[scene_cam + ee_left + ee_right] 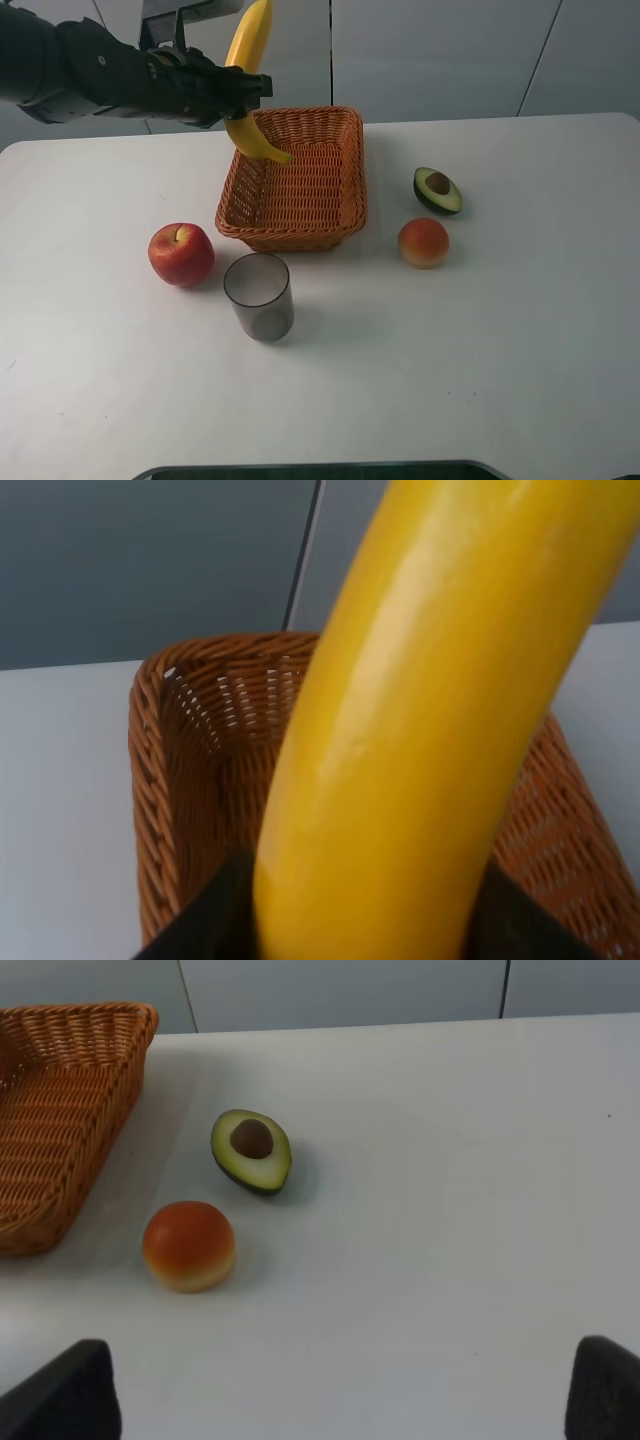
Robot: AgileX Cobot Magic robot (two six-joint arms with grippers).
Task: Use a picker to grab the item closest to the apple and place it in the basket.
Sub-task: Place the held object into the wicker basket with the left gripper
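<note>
No text, label, brand, number or sign can be read in any of the three views.

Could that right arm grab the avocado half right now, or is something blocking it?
Probably yes. The right gripper is open and holds nothing, and the avocado half lies on bare table in front of it. The peach sits apart from it.

A yellow banana (248,45) hung nearly upright, lower tip over the wicker basket's (300,237) 11 o'clock corner; the red apple (181,254) sat at the basket's 8 o'clock.
</note>
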